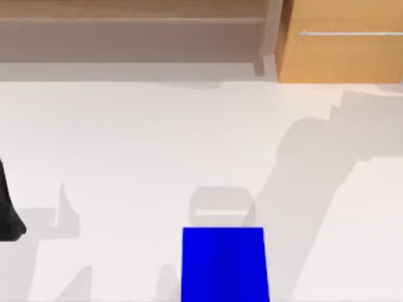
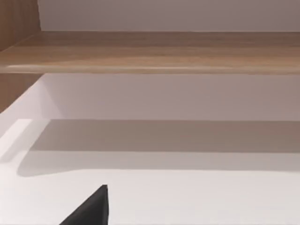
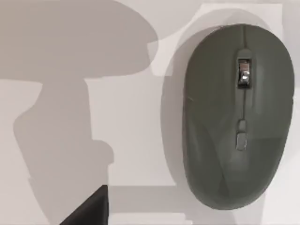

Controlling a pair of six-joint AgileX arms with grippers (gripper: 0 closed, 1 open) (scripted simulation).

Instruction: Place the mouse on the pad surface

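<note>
The mouse (image 1: 220,206) is a dark grey-green rounded block lying on the white table, out of sight in the top view. The pad is a flat, vivid blue rectangle at the table's front edge, with nothing on it. In the right wrist view the mouse (image 3: 239,117) appears from above as a grey oval with a scroll wheel. A black part of my right gripper (image 3: 91,210) hangs over the bare table beside it, apart from it. My left gripper (image 1: 7,214) is a black shape parked at the table's left edge, far from both.
A wooden shelf unit (image 1: 132,28) runs along the back of the table, with a wooden cabinet (image 1: 340,44) at the back right. Broad grey shadows lie on the white tabletop (image 1: 126,138). The left wrist view looks across the table to the wooden shelf (image 2: 154,51).
</note>
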